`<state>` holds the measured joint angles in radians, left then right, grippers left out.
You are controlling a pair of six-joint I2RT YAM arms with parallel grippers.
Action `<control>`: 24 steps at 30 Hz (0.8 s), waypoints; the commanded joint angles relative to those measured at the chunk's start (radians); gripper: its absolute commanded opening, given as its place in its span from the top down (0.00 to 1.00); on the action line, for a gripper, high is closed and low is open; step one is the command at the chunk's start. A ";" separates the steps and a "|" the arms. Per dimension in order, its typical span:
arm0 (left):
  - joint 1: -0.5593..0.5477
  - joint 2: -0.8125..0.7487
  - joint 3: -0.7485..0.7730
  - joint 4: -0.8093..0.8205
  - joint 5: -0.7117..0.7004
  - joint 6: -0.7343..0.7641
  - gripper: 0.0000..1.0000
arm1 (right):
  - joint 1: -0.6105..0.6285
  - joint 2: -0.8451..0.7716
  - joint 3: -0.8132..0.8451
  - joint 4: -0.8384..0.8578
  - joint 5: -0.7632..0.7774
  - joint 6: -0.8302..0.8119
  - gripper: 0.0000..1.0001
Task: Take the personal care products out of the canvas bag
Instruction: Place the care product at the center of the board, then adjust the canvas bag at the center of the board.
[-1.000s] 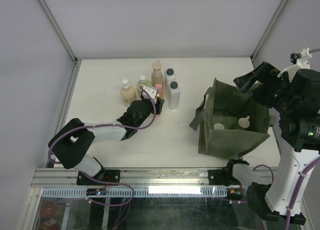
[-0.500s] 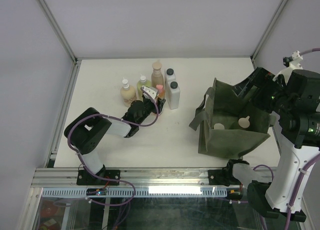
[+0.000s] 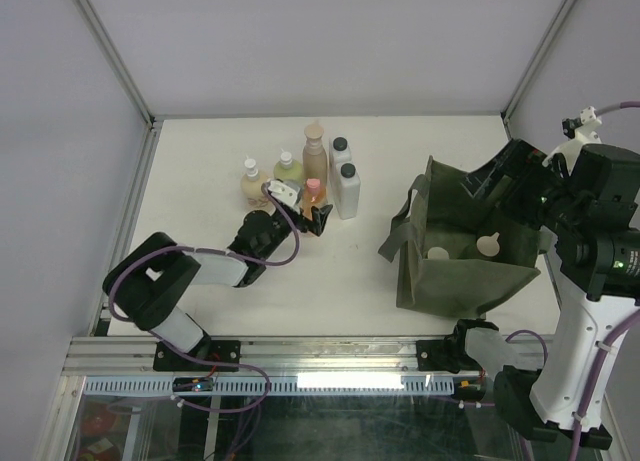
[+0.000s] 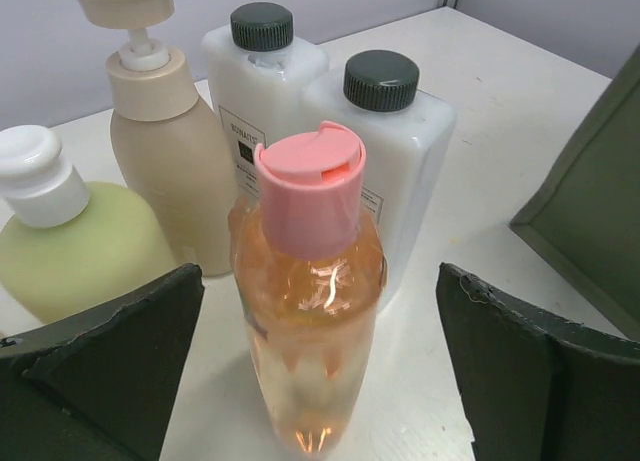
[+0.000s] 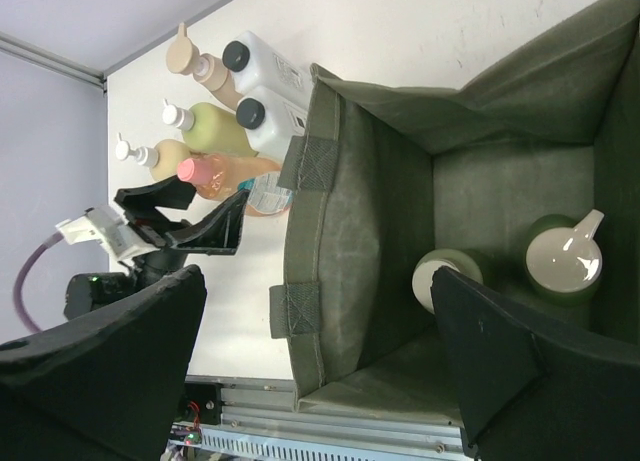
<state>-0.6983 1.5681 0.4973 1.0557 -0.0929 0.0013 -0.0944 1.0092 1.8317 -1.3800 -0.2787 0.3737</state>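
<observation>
An orange bottle point(image 4: 310, 311) with a pink cap stands upright on the table between the fingers of my left gripper point(image 4: 318, 366), which is open and clear of it on both sides. From above, the left gripper point(image 3: 303, 211) sits just in front of that orange bottle point(image 3: 313, 189). The olive canvas bag point(image 3: 460, 266) stands open at the right. Inside the canvas bag point(image 5: 350, 231) are a white-capped green bottle point(image 5: 445, 276) and a pump-top bottle point(image 5: 565, 256). My right gripper point(image 5: 315, 366) hangs open above the bag's mouth, holding nothing.
Behind the orange bottle stand a tan pump bottle point(image 4: 165, 151), two white bottles with black caps point(image 4: 385, 131), a yellow-green bottle point(image 4: 70, 251) and a beige one point(image 3: 254, 183). The bag's strap handle point(image 3: 395, 236) droops left. A metal rail point(image 3: 330, 356) runs along the near edge.
My left gripper has opened and let go of the orange bottle, which now stands by the group. The left gripper has barely moved. The right gripper barely shifted over the bag.
</observation>
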 commanded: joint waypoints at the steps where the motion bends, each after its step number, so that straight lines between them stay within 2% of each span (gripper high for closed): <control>1: 0.013 -0.223 -0.076 -0.121 0.071 -0.067 0.01 | 0.003 -0.042 -0.051 0.096 -0.013 0.014 0.02; 8: 0.013 -0.702 -0.135 -0.610 0.141 -0.209 0.01 | 0.003 -0.110 -0.187 0.177 -0.008 0.063 0.01; 12: 0.012 -0.875 -0.047 -0.829 0.252 -0.241 0.01 | 0.003 -0.141 -0.257 0.173 0.005 0.035 0.01; 15: 0.011 -0.864 0.051 -0.901 0.391 -0.261 0.05 | 0.003 -0.159 -0.300 0.157 0.019 0.020 0.01; 18: 0.005 -0.797 0.165 -0.907 0.499 -0.275 0.11 | 0.004 -0.170 -0.321 0.149 0.031 0.015 0.01; 21: -0.024 -0.710 0.259 -0.895 0.548 -0.278 0.15 | 0.004 -0.169 -0.328 0.135 0.065 0.009 0.01; 24: -0.087 -0.625 0.316 -0.836 0.535 -0.285 0.18 | 0.003 -0.154 -0.317 0.106 0.100 -0.007 0.01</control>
<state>-0.7212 0.8612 0.7254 0.1848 0.3607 -0.2535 -0.0944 0.8494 1.4979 -1.2781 -0.2348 0.4049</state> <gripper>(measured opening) 0.841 0.988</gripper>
